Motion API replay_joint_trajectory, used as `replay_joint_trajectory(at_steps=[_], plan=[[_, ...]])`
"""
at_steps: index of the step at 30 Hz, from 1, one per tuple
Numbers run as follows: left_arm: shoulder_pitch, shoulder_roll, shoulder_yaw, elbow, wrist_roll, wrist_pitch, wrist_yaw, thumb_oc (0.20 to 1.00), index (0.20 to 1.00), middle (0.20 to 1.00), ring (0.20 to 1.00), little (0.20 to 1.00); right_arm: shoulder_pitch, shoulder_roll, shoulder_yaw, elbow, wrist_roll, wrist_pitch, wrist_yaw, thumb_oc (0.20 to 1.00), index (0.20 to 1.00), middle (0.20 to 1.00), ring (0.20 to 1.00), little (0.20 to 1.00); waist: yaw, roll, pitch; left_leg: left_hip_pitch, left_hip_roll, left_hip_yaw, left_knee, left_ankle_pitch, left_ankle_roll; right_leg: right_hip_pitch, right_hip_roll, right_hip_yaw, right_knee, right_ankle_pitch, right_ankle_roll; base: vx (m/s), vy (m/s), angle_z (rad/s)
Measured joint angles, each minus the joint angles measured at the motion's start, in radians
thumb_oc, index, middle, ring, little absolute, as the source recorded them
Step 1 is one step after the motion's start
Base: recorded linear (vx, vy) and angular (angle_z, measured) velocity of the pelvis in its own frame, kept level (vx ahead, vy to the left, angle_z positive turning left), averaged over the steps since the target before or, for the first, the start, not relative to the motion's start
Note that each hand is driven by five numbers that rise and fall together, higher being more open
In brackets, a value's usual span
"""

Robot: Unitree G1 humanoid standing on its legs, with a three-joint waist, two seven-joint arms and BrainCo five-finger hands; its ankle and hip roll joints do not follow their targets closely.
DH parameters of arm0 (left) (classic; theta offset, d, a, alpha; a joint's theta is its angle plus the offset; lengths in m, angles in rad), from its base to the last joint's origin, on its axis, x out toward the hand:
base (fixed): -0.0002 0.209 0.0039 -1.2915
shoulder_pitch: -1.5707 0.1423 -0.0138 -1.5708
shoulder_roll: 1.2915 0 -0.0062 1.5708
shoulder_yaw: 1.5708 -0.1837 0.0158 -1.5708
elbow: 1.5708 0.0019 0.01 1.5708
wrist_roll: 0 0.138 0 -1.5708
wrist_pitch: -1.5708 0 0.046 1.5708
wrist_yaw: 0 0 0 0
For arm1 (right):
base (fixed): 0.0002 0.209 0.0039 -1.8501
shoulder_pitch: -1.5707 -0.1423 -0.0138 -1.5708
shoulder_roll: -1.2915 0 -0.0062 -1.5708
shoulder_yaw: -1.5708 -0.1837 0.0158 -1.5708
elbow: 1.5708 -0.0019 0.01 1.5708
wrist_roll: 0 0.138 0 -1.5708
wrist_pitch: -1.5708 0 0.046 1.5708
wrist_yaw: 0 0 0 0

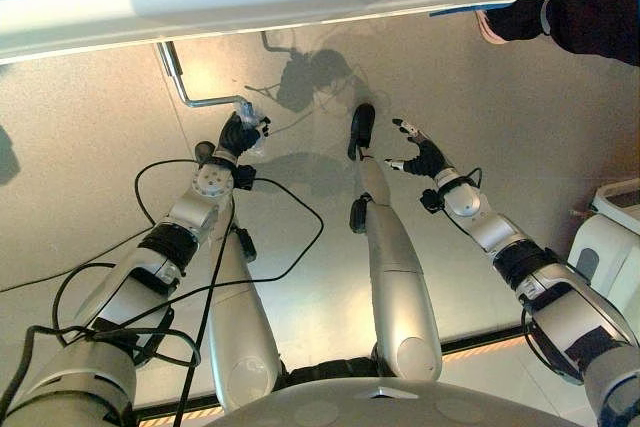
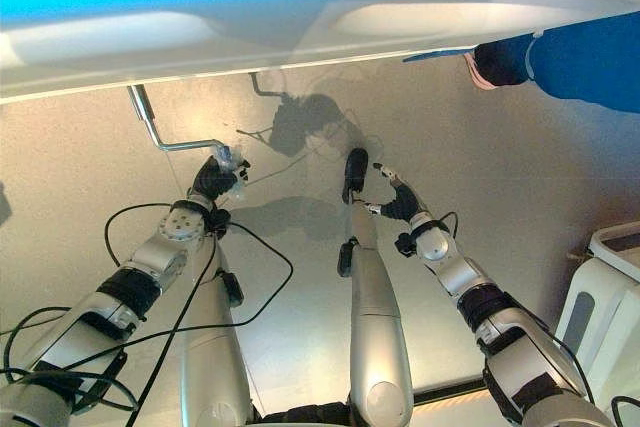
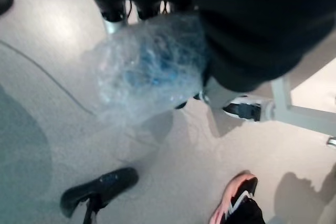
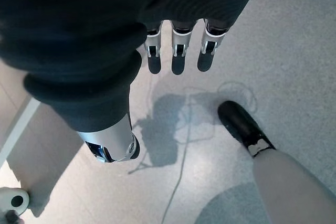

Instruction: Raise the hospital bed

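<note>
Dark-tipped silver fingers of the left hand, left of centre in the left eye view, are curled round the plastic-wrapped grip of the bent silver metal crank handle. That crank runs up and left to the underside of the white hospital bed frame, which crosses the top of the frame. The right hand, right of centre, hangs over the grey floor with fingers spread and holds nothing. A person's dark trouser leg shows at the upper right. To crank well, I judge the left hand should keep its wrap firm on the slippery plastic and turn in full, even circles around the crank's axis.
</note>
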State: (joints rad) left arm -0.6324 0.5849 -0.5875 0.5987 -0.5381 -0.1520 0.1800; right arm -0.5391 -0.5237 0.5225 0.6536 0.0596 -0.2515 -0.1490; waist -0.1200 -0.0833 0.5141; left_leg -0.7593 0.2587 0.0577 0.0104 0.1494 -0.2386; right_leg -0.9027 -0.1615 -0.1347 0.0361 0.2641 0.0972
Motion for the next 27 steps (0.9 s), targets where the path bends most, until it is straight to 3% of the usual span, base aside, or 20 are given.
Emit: replay_joint_trajectory(at_steps=[8, 16, 21, 27], plan=[[0.067, 0.136, -0.040, -0.227, -0.120, -0.002, -0.069, 0.200, 0.200, 0.200, 0.200, 0.200, 0.037, -0.007, -0.023, -0.003, -0.014, 0.004, 0.008, 1.000, 1.000, 1.000, 1.000, 1.000, 0.019, 0.001, 0.001, -0.002, -0.003, 0.014, -0.003, 0.009, 0.000, -0.023, -0.002, 0.015, 0.016, 0.001, -0.001, -0.01, -0.004, -0.01], [0.175, 0.271, -0.006, -0.434, -0.195, -0.005, -0.144, 0.200, 0.200, 0.200, 0.200, 0.200, 0.079, -0.010, -0.048, -0.004, -0.022, 0.004, 0.012, 1.000, 1.000, 1.000, 1.000, 1.000, 0.038, 0.006, 0.004, -0.005, -0.003, 0.012, -0.005, 0.012, -0.001, -0.027, -0.003, 0.015, 0.024, -0.001, 0.000, 0.01, -0.002, 0.00], [0.264, 0.356, 0.050, -0.521, -0.196, -0.015, -0.206, 0.200, 0.200, 0.200, 0.200, 0.200, 0.110, -0.022, -0.079, -0.023, -0.022, 0.002, 0.031, 1.000, 1.000, 1.000, 1.000, 1.000, 0.058, 0.012, 0.008, 0.001, -0.003, 0.006, -0.012, 0.014, 0.000, -0.025, -0.005, 0.012, 0.029, -0.005, 0.000, 0.01, 0.002, 0.01], [0.454, 0.426, 0.224, -0.623, -0.196, -0.040, -0.239, 0.200, 0.200, 0.200, 0.200, 0.200, 0.149, -0.043, -0.094, -0.063, -0.022, -0.005, 0.049, 1.000, 1.000, 1.000, 1.000, 1.000, 0.073, 0.020, 0.012, 0.000, -0.005, -0.003, -0.009, 0.016, 0.001, -0.021, -0.008, 0.007, 0.030, -0.005, 0.000, 0.00, 0.002, 0.01]])
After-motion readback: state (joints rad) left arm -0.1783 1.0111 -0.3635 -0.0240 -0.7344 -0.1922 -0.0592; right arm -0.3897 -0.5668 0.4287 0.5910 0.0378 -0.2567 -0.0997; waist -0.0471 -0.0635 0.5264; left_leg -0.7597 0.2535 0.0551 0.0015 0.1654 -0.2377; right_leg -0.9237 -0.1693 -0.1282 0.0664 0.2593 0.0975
